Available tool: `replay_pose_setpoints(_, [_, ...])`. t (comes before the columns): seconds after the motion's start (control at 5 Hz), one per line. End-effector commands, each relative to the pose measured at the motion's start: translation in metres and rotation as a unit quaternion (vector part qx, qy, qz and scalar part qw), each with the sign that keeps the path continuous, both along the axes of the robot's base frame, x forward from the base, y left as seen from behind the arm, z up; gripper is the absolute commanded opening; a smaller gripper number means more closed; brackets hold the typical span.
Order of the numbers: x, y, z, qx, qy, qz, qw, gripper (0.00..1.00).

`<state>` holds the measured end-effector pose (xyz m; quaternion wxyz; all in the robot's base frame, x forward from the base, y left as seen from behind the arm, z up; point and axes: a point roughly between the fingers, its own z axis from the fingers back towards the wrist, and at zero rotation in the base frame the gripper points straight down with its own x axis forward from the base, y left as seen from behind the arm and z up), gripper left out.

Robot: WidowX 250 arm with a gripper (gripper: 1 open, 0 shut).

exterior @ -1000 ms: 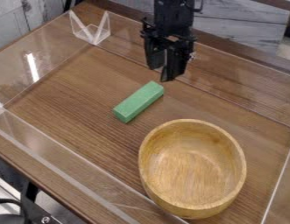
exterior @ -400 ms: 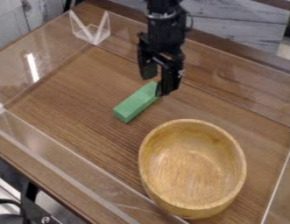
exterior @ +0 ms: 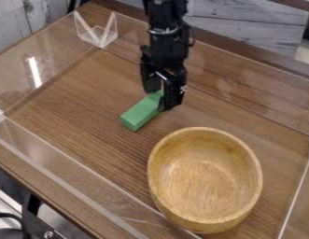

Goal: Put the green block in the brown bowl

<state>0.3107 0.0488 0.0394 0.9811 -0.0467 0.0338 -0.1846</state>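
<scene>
Green block [exterior: 140, 114] lies flat on the table at ten o'clock of the empty brown bowl [exterior: 205, 177]; my gripper [exterior: 161, 92], jaws spread, seems to straddle its far end; grasp and transfer remain.

My arm comes in from the top of the camera view, black wrist roughly vertical, with the gripper [exterior: 161, 91] pointing straight down. My jaws are spread wide, and nothing is clamped between them. The two dark fingers [exterior: 175, 93] hang side by side, tips low near the surface. The upper part of my arm is cut off by the frame edge.
</scene>
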Motion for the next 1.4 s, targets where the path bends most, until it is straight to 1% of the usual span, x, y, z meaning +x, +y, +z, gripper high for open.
replay_pose_setpoints(0.0, [0.009,0.007,0.006,0.005,-0.028,-0.001,0.9996,1.0])
replay_pose_setpoints(0.2, [0.009,0.009,0.001,0.005,-0.028,-0.003,0.9996,1.0])
replay_pose_setpoints(0.4, [0.009,0.01,-0.003,0.004,-0.026,-0.002,0.9996,0.0])
replay_pose_setpoints(0.6, [0.004,0.009,0.005,-0.004,-0.012,0.017,0.9998,0.0])
replay_pose_setpoints(1.0, [-0.006,0.007,0.026,-0.021,0.018,0.058,0.9979,0.0])
replay_pose_setpoints(1.2, [-0.007,0.006,0.041,-0.025,0.023,0.075,0.9966,0.0])
